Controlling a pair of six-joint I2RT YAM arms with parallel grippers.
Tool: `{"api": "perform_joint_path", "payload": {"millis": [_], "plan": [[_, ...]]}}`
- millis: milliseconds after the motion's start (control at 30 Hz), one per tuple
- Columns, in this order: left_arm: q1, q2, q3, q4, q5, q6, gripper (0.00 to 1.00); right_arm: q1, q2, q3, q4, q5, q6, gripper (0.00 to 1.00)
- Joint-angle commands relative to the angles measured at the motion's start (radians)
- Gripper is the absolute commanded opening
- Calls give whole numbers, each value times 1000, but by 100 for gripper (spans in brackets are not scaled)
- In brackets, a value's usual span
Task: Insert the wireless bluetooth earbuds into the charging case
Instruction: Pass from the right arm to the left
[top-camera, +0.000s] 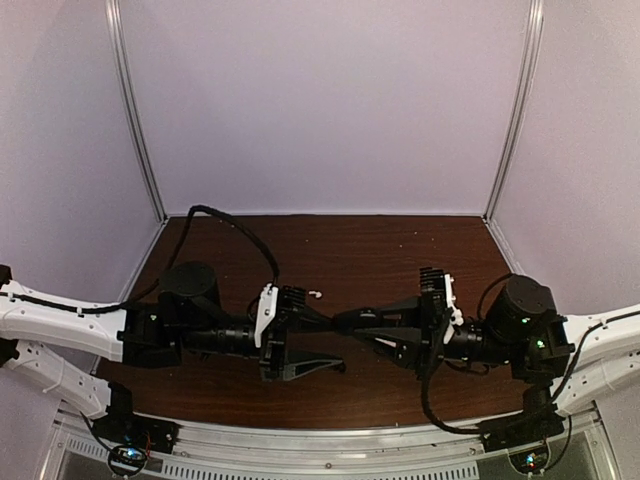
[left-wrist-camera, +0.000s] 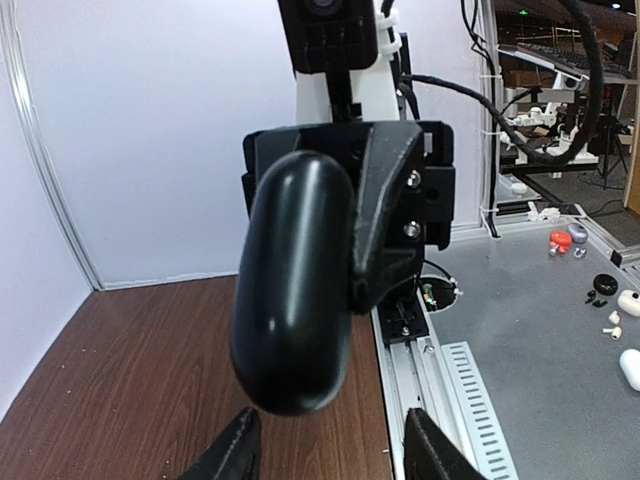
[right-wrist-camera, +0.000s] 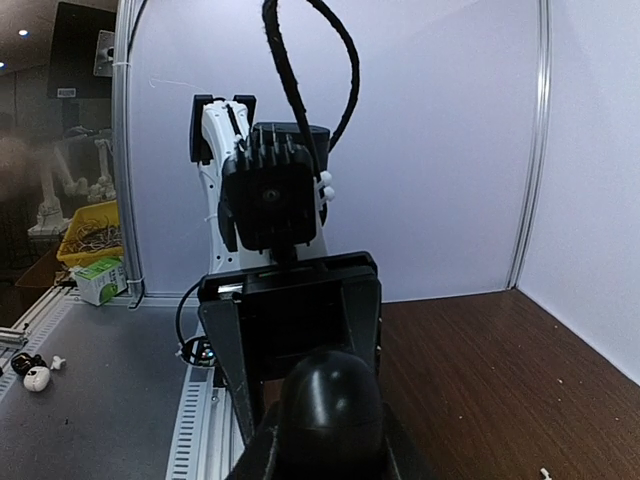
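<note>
My right gripper (top-camera: 365, 328) is shut on a glossy black charging case (left-wrist-camera: 295, 290), held above the middle of the wooden table (top-camera: 400, 250). In the right wrist view the case (right-wrist-camera: 330, 400) sits pinched between my right gripper's (right-wrist-camera: 330, 455) jaws. My left gripper (left-wrist-camera: 332, 450) faces it from the left. Its fingertips (left-wrist-camera: 235, 448) stand apart on either side of the case's rounded end, with a gap showing and no contact visible. One tiny white stemmed earbud (top-camera: 315, 294) lies on the table just beyond the left gripper (top-camera: 338, 342), and also shows as the earbud (right-wrist-camera: 545, 472) in the right wrist view. The case's lid looks closed.
White booth walls (top-camera: 330, 100) enclose the back and sides. A metal rail (left-wrist-camera: 430, 370) runs along the near table edge. Beyond it, a grey bench (left-wrist-camera: 540, 320) carries small loose items, outside the work area. A black cable (top-camera: 240, 228) loops over the left arm.
</note>
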Motion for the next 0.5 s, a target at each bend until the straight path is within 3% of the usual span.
{"api": "perform_joint_path", "payload": {"millis": [0, 233, 467], "plan": [[-11, 16, 38, 72, -15, 14, 47, -5, 17, 20, 22, -49, 33, 1], [-19, 18, 39, 93, -25, -4, 45, -3, 24, 12, 31, -38, 63, 1], [-22, 8, 39, 106, -23, -19, 34, -3, 21, 0, 43, -34, 90, 2]]}}
